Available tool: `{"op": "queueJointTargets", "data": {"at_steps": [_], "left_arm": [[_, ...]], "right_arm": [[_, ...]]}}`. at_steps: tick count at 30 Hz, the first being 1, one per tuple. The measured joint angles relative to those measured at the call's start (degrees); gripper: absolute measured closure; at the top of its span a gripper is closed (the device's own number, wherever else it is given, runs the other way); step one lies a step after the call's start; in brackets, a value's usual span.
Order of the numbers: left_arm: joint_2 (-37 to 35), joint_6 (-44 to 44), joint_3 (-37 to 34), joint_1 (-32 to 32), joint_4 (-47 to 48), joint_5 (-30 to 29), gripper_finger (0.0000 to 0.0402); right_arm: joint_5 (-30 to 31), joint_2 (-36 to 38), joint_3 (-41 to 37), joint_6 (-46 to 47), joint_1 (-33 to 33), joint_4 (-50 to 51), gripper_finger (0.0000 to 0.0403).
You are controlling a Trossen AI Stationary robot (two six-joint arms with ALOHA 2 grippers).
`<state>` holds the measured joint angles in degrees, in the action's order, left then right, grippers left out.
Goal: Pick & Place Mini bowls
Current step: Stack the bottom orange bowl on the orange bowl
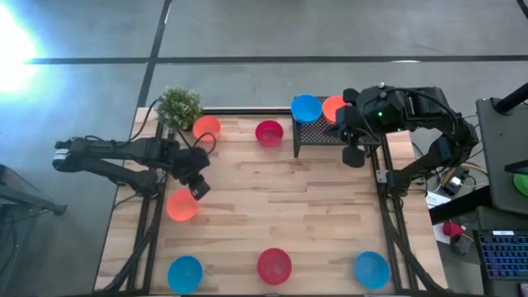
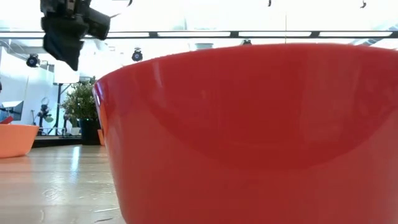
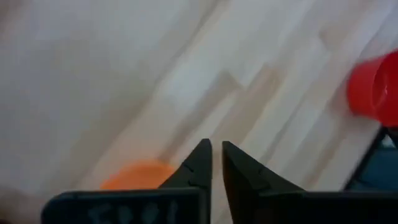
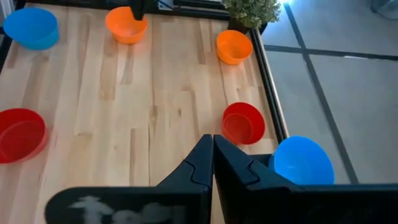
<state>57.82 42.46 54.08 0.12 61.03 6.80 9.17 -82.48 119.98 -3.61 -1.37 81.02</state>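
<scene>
Small round bowls sit bottom-down on the wooden table. In the high view an orange bowl (image 1: 181,205) lies just beside my left gripper (image 1: 199,187), which hovers over the table with its fingers (image 3: 216,155) shut on nothing. The same orange bowl (image 3: 137,177) shows below those fingers. A blue bowl (image 1: 306,107) and an orange bowl (image 1: 334,107) rest on a black rack (image 1: 318,134) at the far edge. My right gripper (image 1: 353,153) hangs beside that rack, shut and empty (image 4: 213,140).
More bowls stand about: orange (image 1: 206,128) and red (image 1: 269,132) near the far edge; blue (image 1: 185,274), red (image 1: 274,266) and blue (image 1: 371,269) along the near edge. A potted plant (image 1: 179,106) stands at the far left corner. The near red bowl (image 2: 249,130) fills the low view.
</scene>
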Motion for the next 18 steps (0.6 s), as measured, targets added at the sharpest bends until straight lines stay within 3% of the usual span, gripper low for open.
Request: {"op": "queueJointTargets", "data": {"at_steps": [9, 18], "left_arm": [[0.8, 10.0, -4.9, -0.1, 1.9, 1.1, 0.0297], [2.2, 16.3, -12.9, -0.4, -0.5, 7.8, 0.0289]], "right_arm": [[0.0, 0.0, 0.0, -1.0, 0.0, 0.0, 0.0394], [-0.1, 0.0, 0.0, -1.0, 0.0, -0.4, 0.0394]]}}
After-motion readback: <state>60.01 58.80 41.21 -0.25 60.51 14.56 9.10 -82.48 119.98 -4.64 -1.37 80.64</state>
